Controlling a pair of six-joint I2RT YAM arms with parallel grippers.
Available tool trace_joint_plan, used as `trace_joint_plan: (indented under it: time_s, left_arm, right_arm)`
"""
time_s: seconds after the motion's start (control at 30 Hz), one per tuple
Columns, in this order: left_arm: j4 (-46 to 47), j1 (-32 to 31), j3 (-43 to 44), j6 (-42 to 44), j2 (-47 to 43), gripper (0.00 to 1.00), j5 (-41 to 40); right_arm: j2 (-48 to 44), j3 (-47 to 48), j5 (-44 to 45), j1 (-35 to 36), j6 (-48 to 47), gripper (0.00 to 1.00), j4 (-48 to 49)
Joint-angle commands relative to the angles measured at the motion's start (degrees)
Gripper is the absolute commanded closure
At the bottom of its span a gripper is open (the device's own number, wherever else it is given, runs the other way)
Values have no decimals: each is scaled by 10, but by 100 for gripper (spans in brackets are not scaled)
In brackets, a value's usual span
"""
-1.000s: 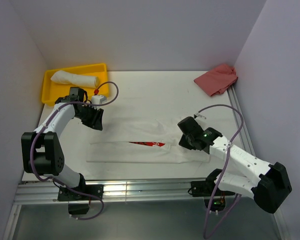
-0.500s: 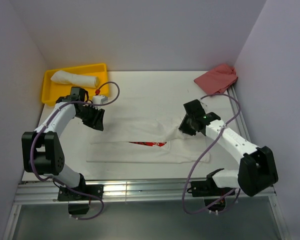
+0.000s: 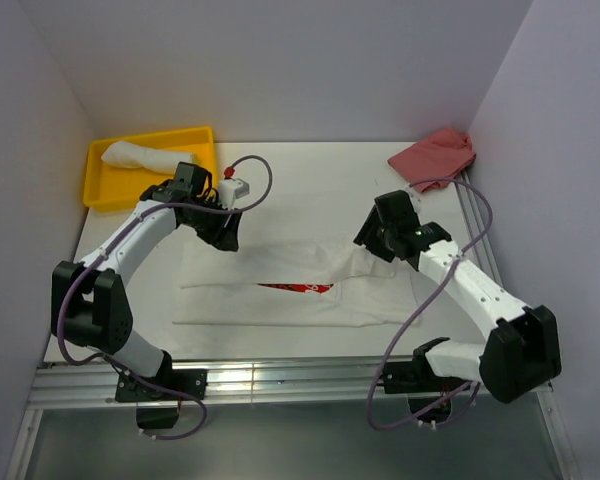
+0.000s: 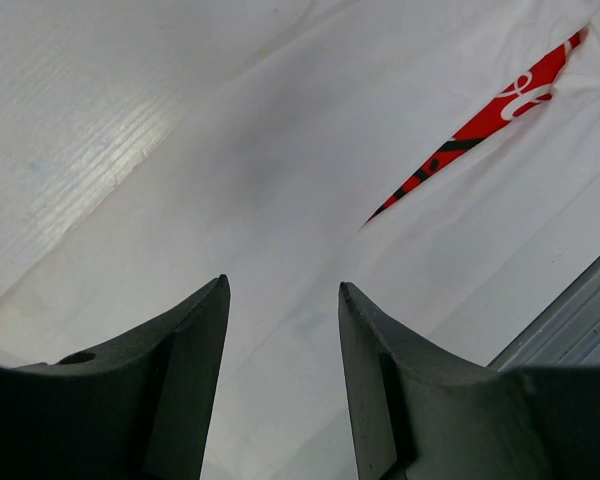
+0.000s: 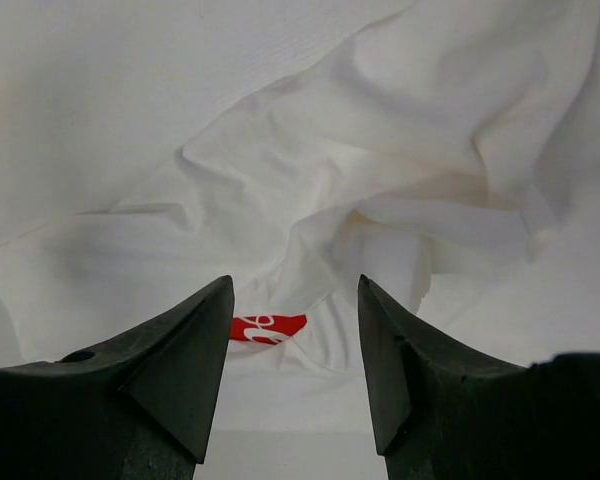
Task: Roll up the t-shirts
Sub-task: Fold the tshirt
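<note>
We find one t-shirt (image 3: 280, 305) lying flat on the desk (image 3: 310, 190), folded into a long band whose axis runs from 9 o'clock to 3 o'clock, with its red print (image 3: 295, 288) showing as a thin sliver near the middle. A second t-shirt (image 3: 145, 157), already rolled, lies in the yellow tray (image 3: 110, 185) at the 10 o'clock corner. A pink cloth (image 3: 433, 158) sits well apart at 2 o'clock. The left gripper (image 3: 227, 238) stands at about 10 o'clock from the print, over the far long edge of the band and inboard of its 9 o'clock end. Its jaws are moderately parted, with plain cloth below and nothing between them. The right gripper (image 3: 373, 240) stands at about 2 o'clock from the print, over the 3 o'clock end. Its jaws are spread wide and empty, and the cloth beneath them is rumpled into soft ridges, not flat. We cannot tell whether either gripper touches the fabric. In our judgement the coming move turns on that long axis: a roll must start at one short end and travel along the band toward the other. The right gripper is the nearer to such an end, but that end is bunched and looks to need flattening first. The 9 o'clock end lies smooth, and the left gripper would have to shift outward toward 9 o'clock to reach it. White cloth on a white desk leaves the exact outline uncertain along the far edge
</note>
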Motion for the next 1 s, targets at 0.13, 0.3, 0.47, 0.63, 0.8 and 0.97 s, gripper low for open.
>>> trace_joint_plan:
  time_s: [0.13, 0.3, 0.47, 0.63, 0.8, 0.97]
  left_arm:
    - [51, -36, 26, -54, -12, 47, 5]
    - [61, -52, 27, -70, -13, 47, 2]
    - [60, -64, 32, -78, -15, 47, -5]
    - [54, -69, 32, -76, -18, 47, -12]
    - [62, -80, 29, -81, -23, 48, -22]
    - [72, -86, 28, -85, -29, 47, -26]
  right_arm:
    - [-99, -75, 27, 10, 28, 41, -6]
    - [-84, -97, 38, 27, 26, 44, -1]
    - [-56, -104, 23, 28, 20, 66, 23]
    - [-23, -70, 20, 45, 13, 83, 24]
    - [16, -9, 6, 52, 5, 87, 19]
    - [84, 53, -19, 52, 0, 88, 26]
